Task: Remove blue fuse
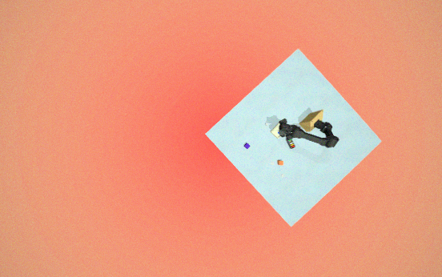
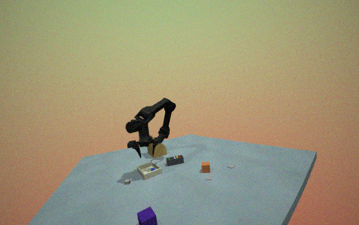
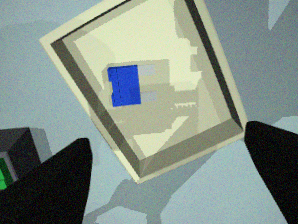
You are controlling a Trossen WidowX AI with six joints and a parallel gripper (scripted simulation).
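Observation:
The blue fuse [image 2: 153, 169] [image 3: 126, 86] lies on its side on the floor of the tray, its two pale prongs showing in the wrist view. The cream tray [image 1: 275, 131] [image 2: 145, 176] [image 3: 195, 145] has low walls. My gripper [image 2: 147, 157] [image 3: 169, 139] is open and empty, raised above the tray, fingers wide apart and not touching the fuse. The dark fuse block [image 1: 291, 143] [image 2: 175, 161] [image 3: 22, 137] stands upright beside the tray with green, white, yellow and red fuses in it; only the green one [image 3: 4, 172] shows in the wrist view.
A tan wedge-shaped block [image 1: 310, 121] [image 2: 159, 151] stands close to the arm's base. An orange cube [image 1: 280, 162] [image 2: 205, 167] is beyond the fuse block, and a purple cube [image 1: 247, 146] [image 2: 147, 216] is farther off. A small grey piece [image 2: 127, 181] lies near the tray.

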